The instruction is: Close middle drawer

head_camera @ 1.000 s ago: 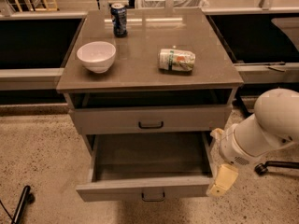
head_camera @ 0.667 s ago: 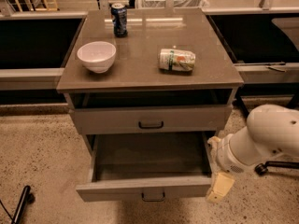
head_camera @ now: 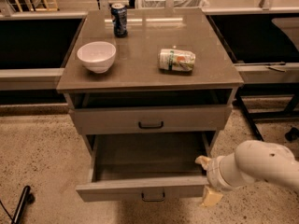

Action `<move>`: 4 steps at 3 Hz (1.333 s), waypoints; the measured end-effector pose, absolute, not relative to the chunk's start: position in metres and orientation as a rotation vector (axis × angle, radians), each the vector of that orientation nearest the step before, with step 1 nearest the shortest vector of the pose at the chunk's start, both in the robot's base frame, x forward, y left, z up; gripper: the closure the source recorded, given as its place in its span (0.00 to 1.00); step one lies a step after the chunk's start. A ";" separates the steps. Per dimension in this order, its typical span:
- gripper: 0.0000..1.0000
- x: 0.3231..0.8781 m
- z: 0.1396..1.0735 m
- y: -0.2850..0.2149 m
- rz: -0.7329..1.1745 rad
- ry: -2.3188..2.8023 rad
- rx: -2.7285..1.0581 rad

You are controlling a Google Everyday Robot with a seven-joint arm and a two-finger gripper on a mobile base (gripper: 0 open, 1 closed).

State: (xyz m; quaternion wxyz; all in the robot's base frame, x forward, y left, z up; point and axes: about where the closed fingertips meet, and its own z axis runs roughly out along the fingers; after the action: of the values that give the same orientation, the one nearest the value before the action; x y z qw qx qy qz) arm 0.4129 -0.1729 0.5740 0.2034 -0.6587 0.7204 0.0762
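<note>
The middle drawer (head_camera: 140, 188) is standing pulled out under the tabletop (head_camera: 140, 71), the lying can (head_camera: 176, 60) is showing an unreadable green-orange label, and the gripper (head_camera: 207, 179) is straddling the drawer front's right end, fingers spread wide.

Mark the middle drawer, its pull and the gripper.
middle drawer (head_camera: 112, 189): camera view, on the front panel, left of centre.
pull (head_camera: 153, 198): camera view, its middle, at the centre of the front panel.
gripper (head_camera: 207, 179): camera view, its middle, at the right end of the drawer's front.
</note>
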 end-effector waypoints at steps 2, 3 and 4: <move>0.68 0.402 0.489 -0.155 0.295 1.927 -1.967; 0.97 0.401 0.446 -0.152 0.278 1.946 -2.017; 0.83 0.405 0.428 -0.145 0.255 1.963 -2.026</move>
State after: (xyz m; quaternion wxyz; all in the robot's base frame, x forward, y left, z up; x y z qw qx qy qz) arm 0.4049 -0.1451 0.4275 0.1541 -0.7068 0.6847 0.0888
